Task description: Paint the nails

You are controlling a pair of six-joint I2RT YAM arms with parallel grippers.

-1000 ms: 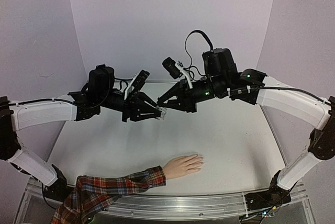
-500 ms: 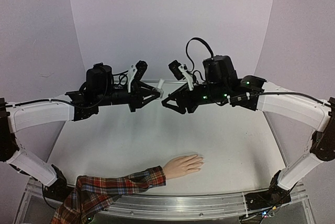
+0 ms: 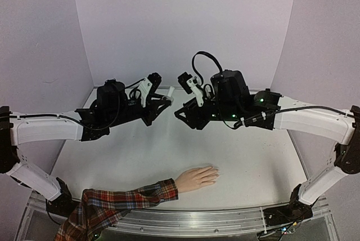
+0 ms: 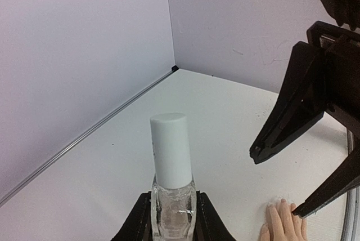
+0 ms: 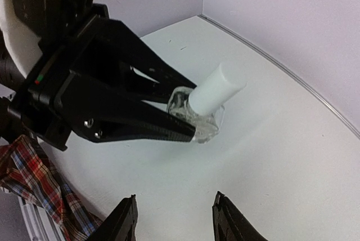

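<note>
Nails [image 3: 212, 173] on pale peach mannequin hand [image 3: 196, 179] lie on white table [image 3: 253, 162], not painted yet. My left gripper [image 3: 163, 101] pinches small clear bottle [image 4: 173, 210], white cap [image 4: 170, 148] on. My right gripper [image 4: 277, 183] half open, empty, near cap.

a robotics lab test cell. plain pale lilac backdrop walls [image 3: 185, 27] curve round a white tabletop [image 3: 253, 162], with a ribbed aluminium rail [image 3: 197, 218] along its near edge. a white-and-black left robot arm [image 3: 45, 128] and a matching right robot arm [image 3: 309, 118] reach over it. a pale peach mannequin hand in a red plaid sleeve [image 3: 197, 178] lies on the table.
</note>
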